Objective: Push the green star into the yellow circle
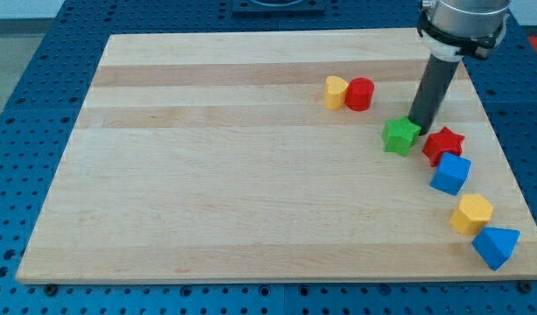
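Note:
The green star (400,136) lies on the wooden board at the view's right. My tip (417,123) stands just right of and above the star, touching or nearly touching its upper right edge. The yellow block (336,92), rounded on one side, lies up and to the left of the star, with a red cylinder-like block (359,94) pressed against its right side. The red block sits between the star and the yellow block.
A red star (443,143) lies just right of the green star. Below it stand a blue block (450,173), a yellow hexagon-like block (471,213) and a blue block (496,247) near the board's right edge (513,192).

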You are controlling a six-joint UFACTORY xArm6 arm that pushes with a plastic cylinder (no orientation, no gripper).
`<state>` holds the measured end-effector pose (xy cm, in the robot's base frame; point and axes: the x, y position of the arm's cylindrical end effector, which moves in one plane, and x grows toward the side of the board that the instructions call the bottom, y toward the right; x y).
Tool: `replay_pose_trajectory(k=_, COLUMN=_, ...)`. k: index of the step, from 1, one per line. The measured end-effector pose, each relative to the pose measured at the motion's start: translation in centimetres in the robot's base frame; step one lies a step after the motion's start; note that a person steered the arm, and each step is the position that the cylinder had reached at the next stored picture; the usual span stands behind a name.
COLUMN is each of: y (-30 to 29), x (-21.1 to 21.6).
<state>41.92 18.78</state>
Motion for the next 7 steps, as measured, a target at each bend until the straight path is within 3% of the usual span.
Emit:
replay_pose_trajectory(k=1, y=-0.3, x=0.1)
replay_pose_trajectory(k=2, y=-3.9, x=3.7)
replay_pose_trajectory(k=3, y=-4.8, x=4.3)
replay_pose_trajectory(k=7, y=-4.7, x=9.2)
